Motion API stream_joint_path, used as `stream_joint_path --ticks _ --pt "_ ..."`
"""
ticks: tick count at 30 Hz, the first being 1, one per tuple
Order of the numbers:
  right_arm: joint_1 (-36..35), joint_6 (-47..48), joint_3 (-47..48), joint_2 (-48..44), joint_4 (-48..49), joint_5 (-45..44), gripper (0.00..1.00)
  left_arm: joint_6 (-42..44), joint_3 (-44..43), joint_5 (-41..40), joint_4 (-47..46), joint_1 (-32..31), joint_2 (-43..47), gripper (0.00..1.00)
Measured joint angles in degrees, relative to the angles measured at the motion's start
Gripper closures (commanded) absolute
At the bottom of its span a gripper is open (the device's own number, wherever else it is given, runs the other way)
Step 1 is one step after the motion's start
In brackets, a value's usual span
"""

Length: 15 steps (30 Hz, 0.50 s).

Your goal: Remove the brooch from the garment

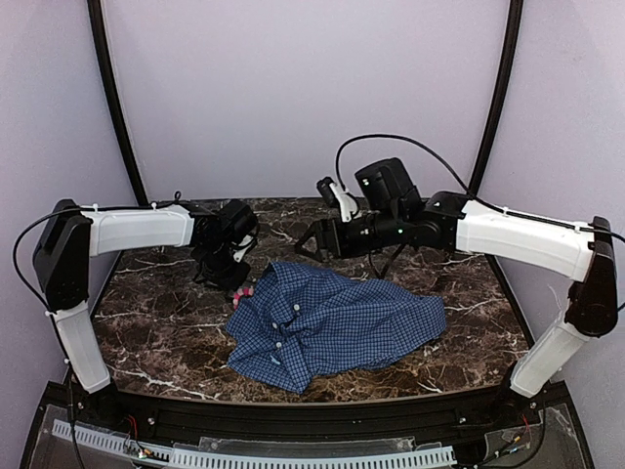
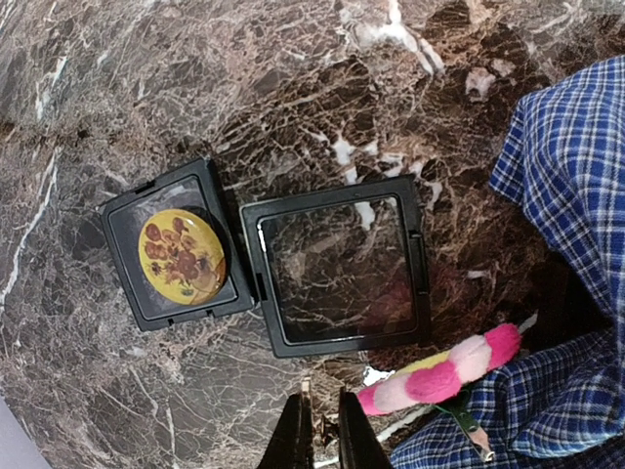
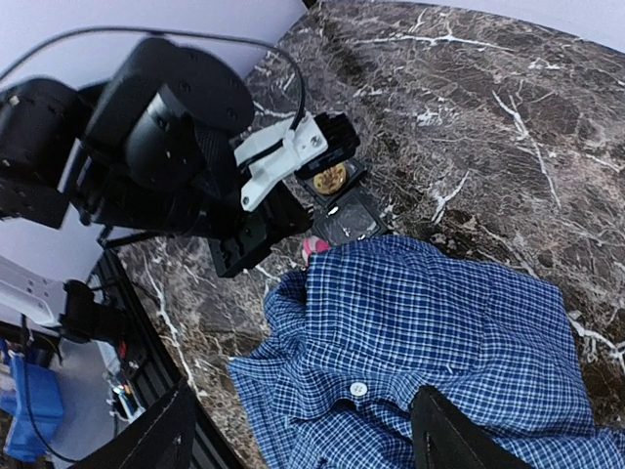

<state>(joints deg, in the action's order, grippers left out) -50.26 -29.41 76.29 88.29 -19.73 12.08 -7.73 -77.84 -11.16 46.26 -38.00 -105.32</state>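
Bright, even, soft light from overhead. Only a faint shadow under the shirt [image 1: 332, 322] hem on the marble table [image 1: 156, 322]. Dull reflected sheen on the clear lid [image 2: 342, 264]. Sharp mid-frame; wide-angle bending and dark, soft bottom corners in right wrist view.

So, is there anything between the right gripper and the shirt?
Nothing visible. The right gripper hangs open above the shirt, and only bare cloth shows between its fingers. The black case lies beyond the shirt's edge.
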Motion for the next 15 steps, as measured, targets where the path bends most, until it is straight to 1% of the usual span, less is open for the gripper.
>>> stream_joint_path --ticks 5,8,10,11,12,13,15 --pt "-3.98 4.07 3.54 7.82 -0.90 -4.26 0.18 -0.90 0.74 0.37 -0.85 0.00 0.07 0.99" --pt "-4.90 5.55 4.63 11.80 -0.81 -6.99 0.18 -1.51 1.77 0.35 -1.09 0.00 0.22 0.99" --pt "-5.11 6.34 5.20 14.64 -0.22 -8.39 0.21 -1.73 2.19 0.22 -1.14 0.00 0.31 0.99" --pt "-5.16 6.56 5.40 16.06 0.07 -9.11 0.26 -1.79 2.25 0.17 -1.11 0.00 0.33 0.99" --pt "-5.16 6.64 5.51 17.22 0.28 -9.77 0.35 -1.86 2.25 0.15 -1.14 0.00 0.33 0.99" --pt "-5.16 6.75 5.55 18.36 0.31 -10.73 0.48 -1.92 2.25 0.13 -1.22 0.00 0.35 0.99" --pt "-5.16 6.64 5.55 19.93 -0.24 -12.92 0.80 -1.95 2.25 0.02 -1.27 0.00 0.35 0.99"
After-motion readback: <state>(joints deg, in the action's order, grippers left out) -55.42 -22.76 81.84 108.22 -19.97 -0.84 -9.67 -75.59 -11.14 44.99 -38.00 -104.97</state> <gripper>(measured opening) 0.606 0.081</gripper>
